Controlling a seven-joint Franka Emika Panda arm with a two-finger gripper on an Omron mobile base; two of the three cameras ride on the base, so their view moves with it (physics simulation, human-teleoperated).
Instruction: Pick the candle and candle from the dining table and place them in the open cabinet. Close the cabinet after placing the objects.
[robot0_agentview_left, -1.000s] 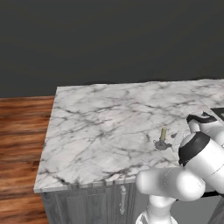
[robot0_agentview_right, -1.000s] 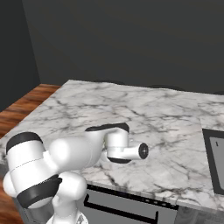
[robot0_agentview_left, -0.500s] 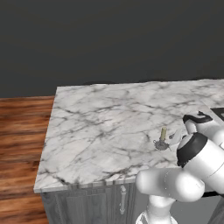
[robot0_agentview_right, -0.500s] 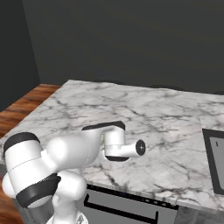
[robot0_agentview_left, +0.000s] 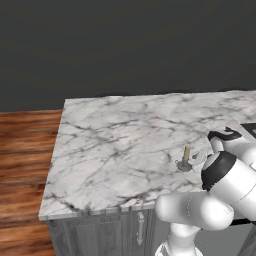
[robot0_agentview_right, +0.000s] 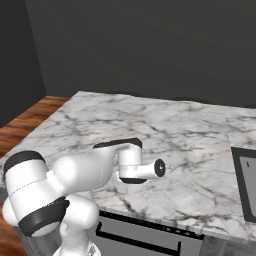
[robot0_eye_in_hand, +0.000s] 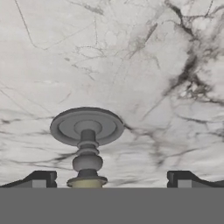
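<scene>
A stubby pale-olive candle (robot0_agentview_left: 187, 152) on a grey metal base (robot0_agentview_left: 183, 166) stands upright near the front edge of the white marble dining table (robot0_agentview_left: 115, 145). In the hand view its round base (robot0_eye_in_hand: 87, 126) and turned stem lie straight ahead, and the candle (robot0_eye_in_hand: 86, 184) sits at the bottom edge. My gripper (robot0_eye_in_hand: 112, 179) is open around it, with the candle nearer the left fingertip (robot0_eye_in_hand: 40, 179) and untouched. In the right base view my white wrist hides the candle. The cabinet is out of view.
A black inset panel (robot0_agentview_right: 246, 187) sits in the marble at its right end. The table's grey panelled base (robot0_agentview_left: 105, 235) has a small handle below the front edge. Wood floor (robot0_agentview_left: 22, 165) lies to the left, with a dark wall behind.
My hand has edged slightly left in the right base view, closer over the candle. The jaws stay open and the candle has not moved.
</scene>
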